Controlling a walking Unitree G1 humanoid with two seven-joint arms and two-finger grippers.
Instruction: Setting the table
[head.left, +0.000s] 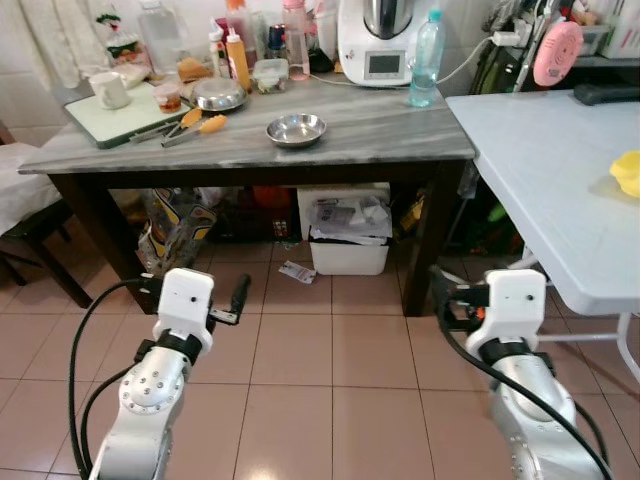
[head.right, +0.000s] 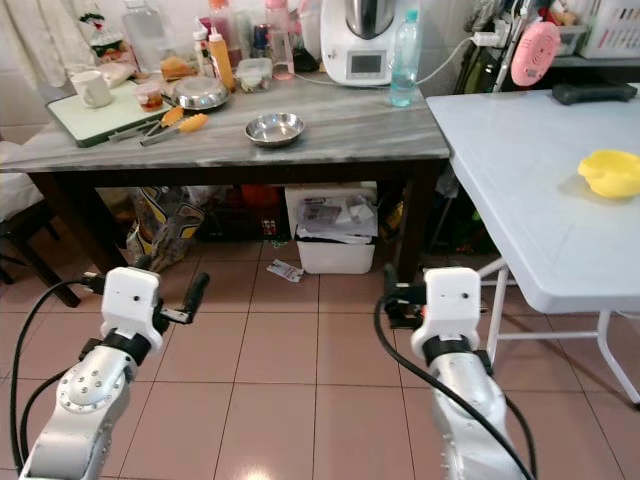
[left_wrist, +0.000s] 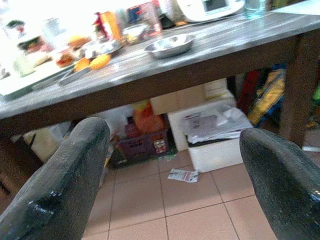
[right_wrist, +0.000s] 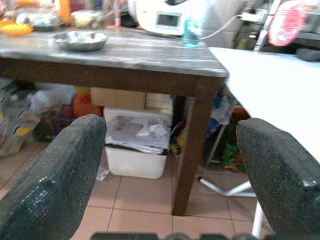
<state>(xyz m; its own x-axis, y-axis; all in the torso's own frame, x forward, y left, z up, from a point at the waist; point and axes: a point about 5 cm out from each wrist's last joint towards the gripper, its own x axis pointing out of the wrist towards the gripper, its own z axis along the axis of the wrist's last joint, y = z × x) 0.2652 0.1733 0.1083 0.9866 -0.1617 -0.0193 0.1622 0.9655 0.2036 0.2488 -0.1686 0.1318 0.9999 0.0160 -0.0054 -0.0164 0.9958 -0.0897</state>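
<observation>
Kitchen tiles underfoot, counter (head.left: 380, 135) ahead.
Both grippers, left (left_wrist: 165, 170) and right (right_wrist: 170, 170), spread empty; I'd step closer, approach bowl (head.left: 296, 129) low.

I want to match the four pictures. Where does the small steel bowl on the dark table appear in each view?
Left eye view: steel bowl near the middle of the dark table.
Right eye view: left of centre on the table top.
Left wrist view: upper middle, near the table edge.
Right wrist view: upper left.
Shared landmark: the white bin under the table.
</observation>
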